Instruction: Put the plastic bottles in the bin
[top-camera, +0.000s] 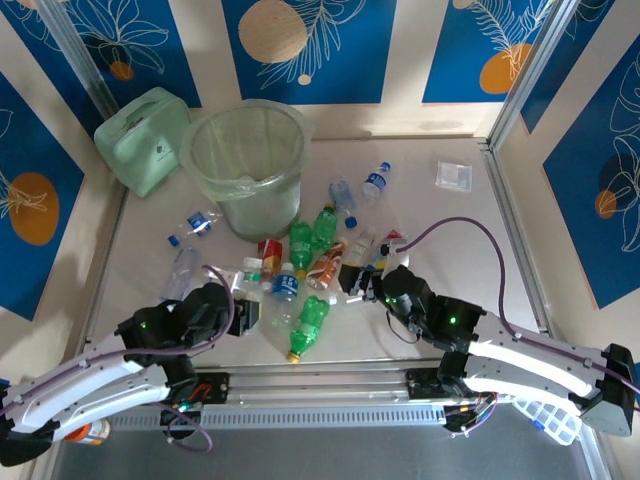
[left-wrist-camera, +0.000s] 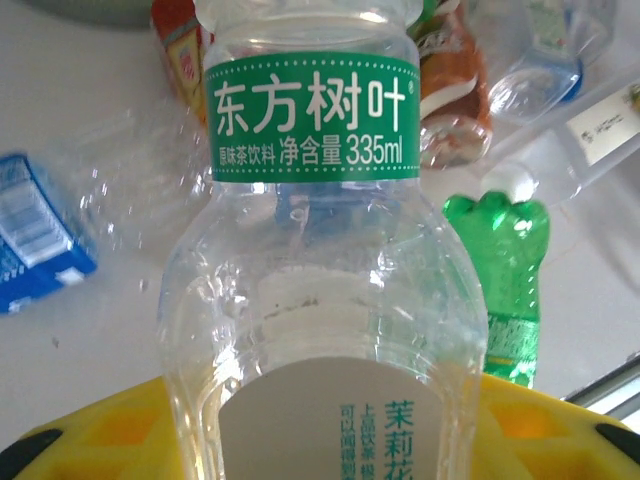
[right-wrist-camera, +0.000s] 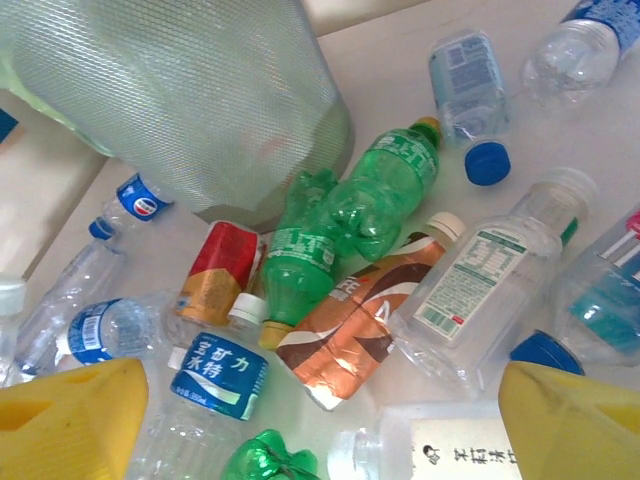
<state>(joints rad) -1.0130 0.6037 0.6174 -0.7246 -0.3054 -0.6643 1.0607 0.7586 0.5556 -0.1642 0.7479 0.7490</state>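
My left gripper (top-camera: 243, 312) (left-wrist-camera: 325, 440) is shut on a clear bottle (left-wrist-camera: 320, 290) with a green band label, held between its yellow fingers (left-wrist-camera: 100, 440). The bin (top-camera: 255, 205) (right-wrist-camera: 180, 100), a tall pale-green bucket with a clear liner, stands at the back centre. Several plastic bottles lie in a heap (top-camera: 320, 250) in front of it. My right gripper (top-camera: 352, 280) (right-wrist-camera: 330, 420) hangs open over that heap. Below it lie a brown-labelled bottle (right-wrist-camera: 350, 330), a blue-labelled bottle (right-wrist-camera: 215, 375), green bottles (right-wrist-camera: 390, 185) and a clear square bottle (right-wrist-camera: 480, 280).
A pale green boxy container (top-camera: 145, 138) sits left of the bin. Loose bottles (top-camera: 198, 222) lie at the back right (top-camera: 376, 180) and left of the bin. A green bottle (top-camera: 310, 322) lies between my arms. A small clear packet (top-camera: 453, 174) rests far right.
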